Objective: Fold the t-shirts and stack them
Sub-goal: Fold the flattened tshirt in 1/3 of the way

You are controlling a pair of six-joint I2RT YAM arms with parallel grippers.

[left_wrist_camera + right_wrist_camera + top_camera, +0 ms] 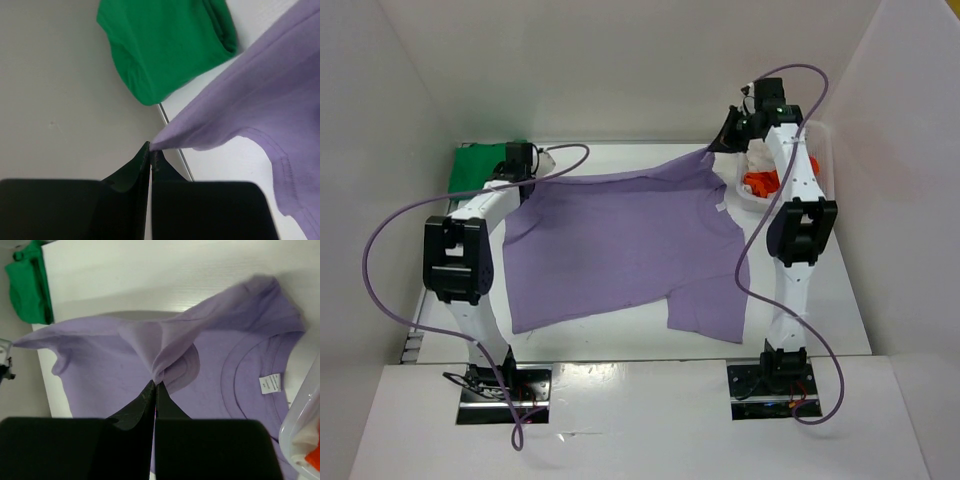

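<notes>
pinching the lavender t-shirt [620,250] taut — left gripper [151,152] and right gripper [156,383].

Plain lavender-purple t-shirt [620,245] with white neck label [270,384], plain green t-shirt [478,165], orange-red t-shirt [761,182], white t-shirt [758,158], white basket [302,405], white table [620,340], purple cables [364,265]

Robotics lab cell: white panels [620,60] enclose a white table [630,160].
</notes>
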